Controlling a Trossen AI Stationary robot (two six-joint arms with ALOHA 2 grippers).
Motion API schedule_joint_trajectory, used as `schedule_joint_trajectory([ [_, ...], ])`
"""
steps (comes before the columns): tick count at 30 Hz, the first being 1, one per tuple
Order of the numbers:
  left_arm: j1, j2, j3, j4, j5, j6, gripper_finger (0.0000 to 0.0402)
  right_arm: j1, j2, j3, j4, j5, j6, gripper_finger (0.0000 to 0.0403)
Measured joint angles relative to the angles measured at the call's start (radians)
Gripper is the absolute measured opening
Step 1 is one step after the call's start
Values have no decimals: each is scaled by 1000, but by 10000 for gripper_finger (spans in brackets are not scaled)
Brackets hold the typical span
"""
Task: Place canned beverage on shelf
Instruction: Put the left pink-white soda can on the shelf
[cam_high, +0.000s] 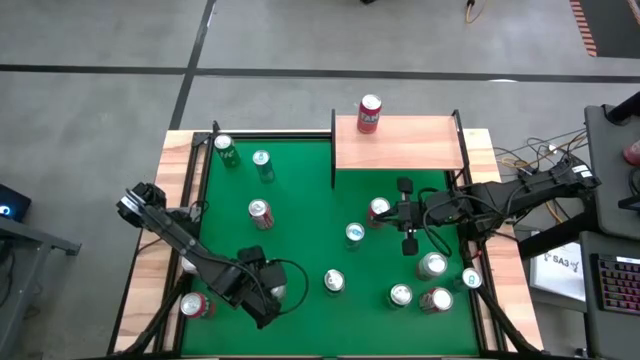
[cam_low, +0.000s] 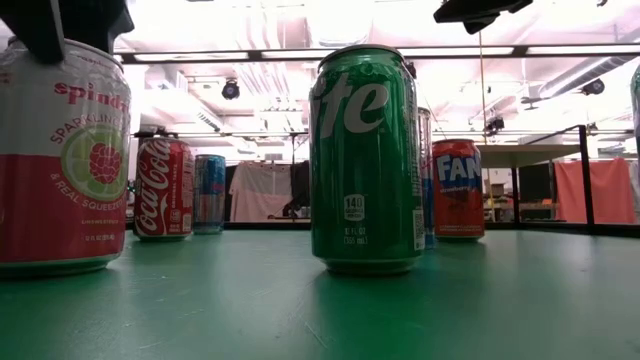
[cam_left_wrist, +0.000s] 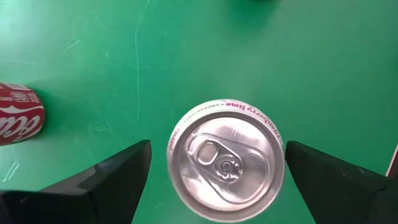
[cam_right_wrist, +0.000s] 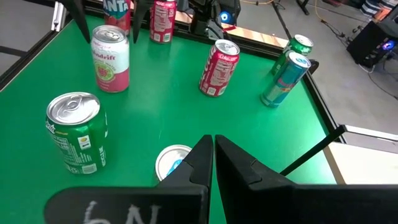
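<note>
- Straddling the Spindrift raspberry-lime can with the left gripper: fingers wide apart on either side, not clamped.
- Standing upright on the green felt, low left in the high view, well apart from the shelf.
- Judged step: grasp not yet made. Next calls for closing squarely, lifting, then carrying to bare board.
- Waiting mid-table: right gripper, fingers pressed together, empty.
- Counted from above: one shelf; one red can on it; thirteen cans on the felt.

1. Red Coca-Cola can was cut off by the left wrist view's edge.
2. White can with blue print sat half hidden behind the right gripper's black fingers.
3. Pink-and-white Spindrift can was cropped at the low view's edge.
</note>
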Motion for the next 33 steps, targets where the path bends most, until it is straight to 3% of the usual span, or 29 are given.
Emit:
schedule_joint_trajectory([
  [14, -1, 0, -93, 131, 24, -19, 348, 0, 0, -1, 0, 0, -1, 9],
  [19, -2, 0, -85, 121, 78, -22, 295, 0, 0, -1, 6, 0, -1, 9],
  [21, -2, 0, -74, 112, 96, -11, 279, 0, 0, -1, 20, 0, -2, 9],
  [27, -2, -9, -14, 83, 97, 41, 279, 0, 0, -1, 26, 0, -3, 9],
  [33, -2, -16, 147, 80, 61, 260, 279, 0, 0, -17, 67, 0, 1, 9],
])
